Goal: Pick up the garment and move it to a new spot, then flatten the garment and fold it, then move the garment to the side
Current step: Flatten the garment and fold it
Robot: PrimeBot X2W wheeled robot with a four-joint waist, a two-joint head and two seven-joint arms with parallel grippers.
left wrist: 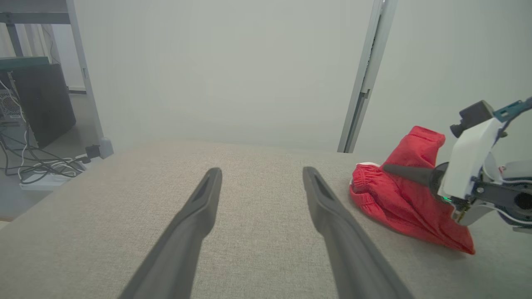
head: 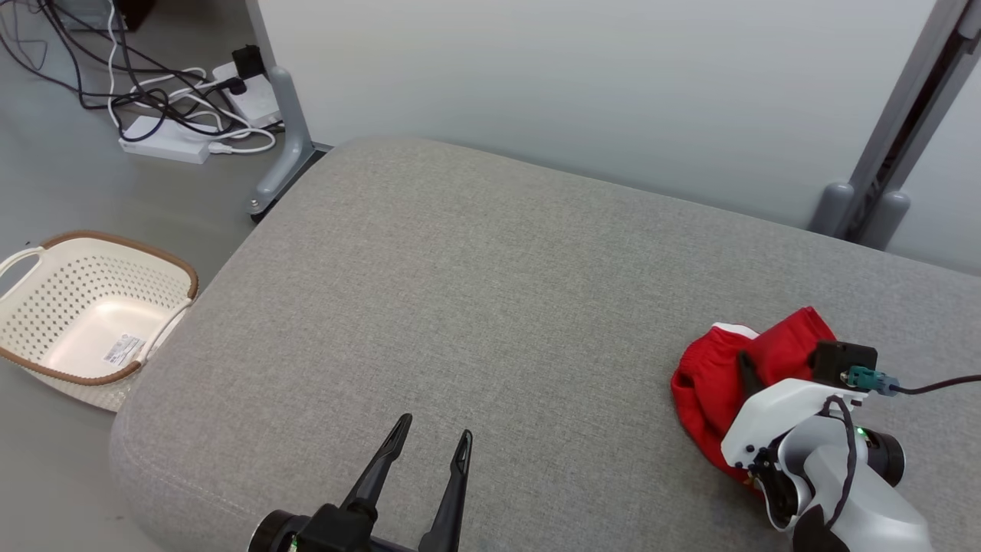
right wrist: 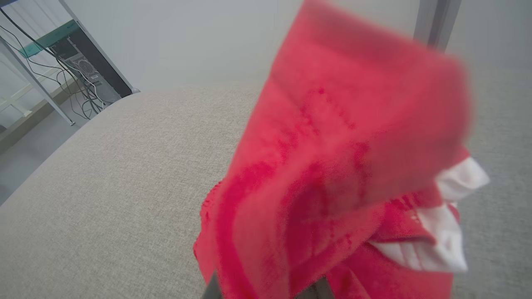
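**Q:** Status of right pincer [head: 745,364]?
**A:** Clenched on the red garment [head: 713,383]. One fold pinched and standing up in a peak; lower part resting on the grey upholstered surface [head: 460,291], near its right end.

**Q:** Status of left pincer [head: 434,428]?
**A:** Released, fingers spread wide, grasping nothing. Positioned over the near edge of the surface, well apart from the garment.

**Q:** Condition of garment?
**A:** Bunched, not flattened. Red with white trim; gathered elastic hem facing the middle of the surface.

**Q:** Other items?
**A:** Perforated cream basket [head: 46,244] on the floor, just beside the left end of the surface.
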